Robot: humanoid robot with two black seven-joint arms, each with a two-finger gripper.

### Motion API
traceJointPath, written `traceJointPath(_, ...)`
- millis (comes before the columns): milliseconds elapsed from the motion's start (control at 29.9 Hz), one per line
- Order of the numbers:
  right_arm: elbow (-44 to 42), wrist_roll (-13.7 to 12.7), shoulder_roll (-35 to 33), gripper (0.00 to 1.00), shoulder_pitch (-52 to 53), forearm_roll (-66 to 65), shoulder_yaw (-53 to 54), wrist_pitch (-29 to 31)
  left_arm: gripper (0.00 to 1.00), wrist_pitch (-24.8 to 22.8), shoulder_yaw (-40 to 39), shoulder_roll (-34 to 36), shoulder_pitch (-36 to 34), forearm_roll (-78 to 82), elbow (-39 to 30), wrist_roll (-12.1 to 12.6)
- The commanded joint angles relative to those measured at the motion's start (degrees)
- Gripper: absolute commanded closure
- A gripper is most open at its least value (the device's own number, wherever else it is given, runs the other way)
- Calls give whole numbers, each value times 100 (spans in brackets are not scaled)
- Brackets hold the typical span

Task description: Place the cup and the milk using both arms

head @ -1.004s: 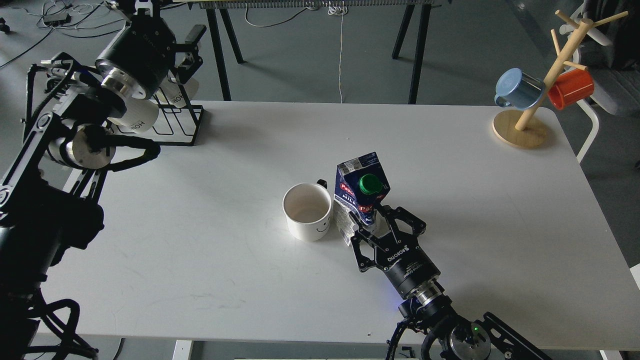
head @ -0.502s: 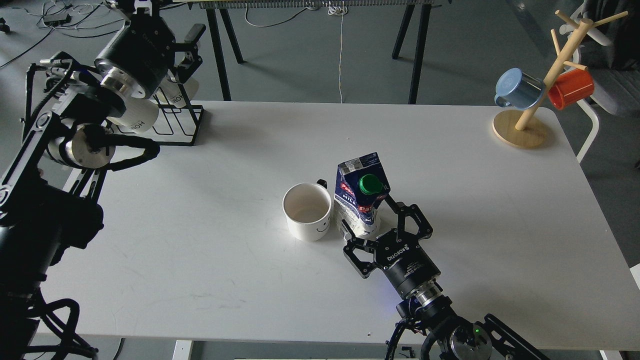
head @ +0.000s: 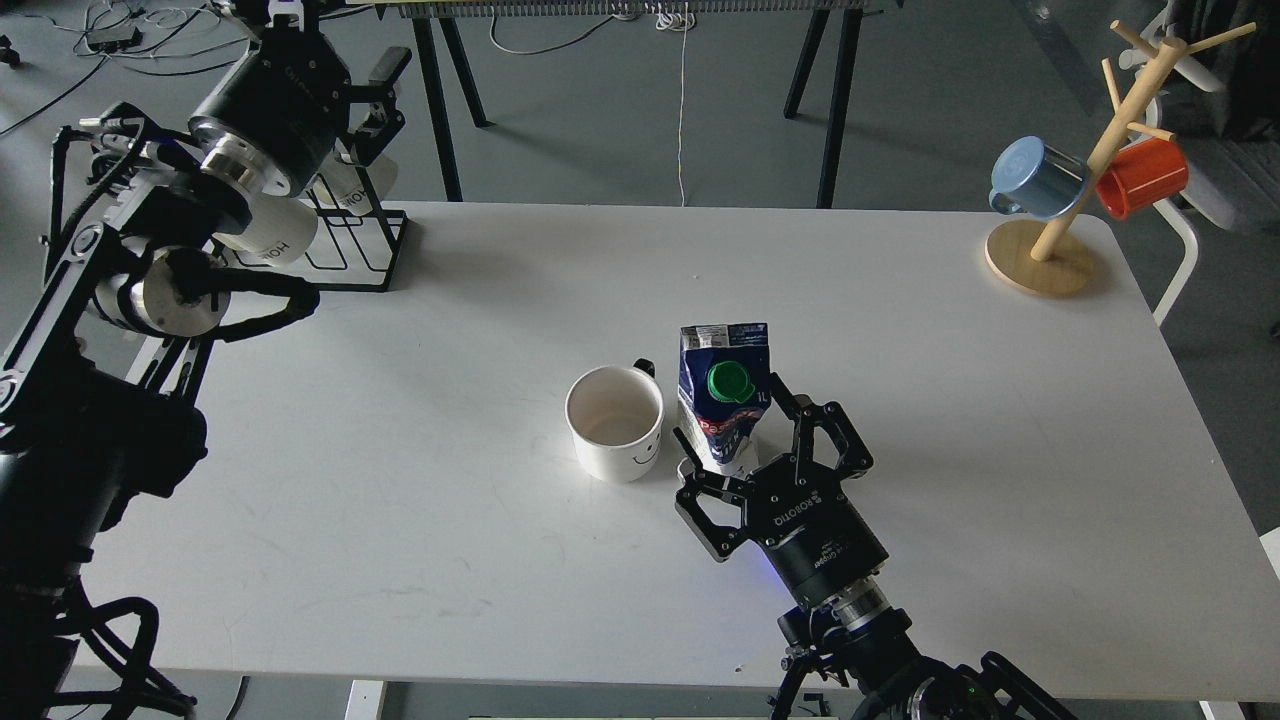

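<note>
The cup point(head: 615, 422), a white mug with a black smiley face and a black handle, stands upright at the table's middle. The milk point(head: 722, 395), a dark blue and white carton with a green cap, stands upright just right of the cup, almost touching it. My right gripper point(head: 737, 420) is open, with its fingers point(head: 822, 432) spread on both sides of the carton's lower part, apart from it. My left gripper point(head: 335, 50) is raised at the far left, over the wire rack, with its fingers splayed and nothing in it.
A black wire rack point(head: 350, 245) with ribbed white mugs stands at the back left corner. A wooden mug tree point(head: 1040, 255) with a blue mug point(head: 1035, 180) and a red mug point(head: 1140, 178) stands at the back right. The white table point(head: 400, 450) lies below.
The right gripper, shut on the tilted milk one second ago, has opened and drawn back a little. The carton now stands upright. The left arm has not moved.
</note>
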Motion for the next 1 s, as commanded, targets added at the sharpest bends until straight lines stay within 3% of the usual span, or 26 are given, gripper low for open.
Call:
traceJointPath(0,244,6,-212,1,-121,-1,58,0,1,0,4,3,1,0,-4,-2)
traceJointPath(401,1175,-2,-844,1,-367,17,480,0,1,-9,4,11,1,0,-4,7)
traceJointPath(669,1501,-11,-1854,1,-306,481,1445,0,1,-9,-5,11,1,0,-4,7)
traceJointPath(836,1090,-46,-2944,1,519,1202,2035,0,1,8,-5,11,-78,0,-4,7)
traceJointPath(970,-68,-55,-3349,1,1458,1274,1949,0,1,35,-5,11,-131,157,31,59)
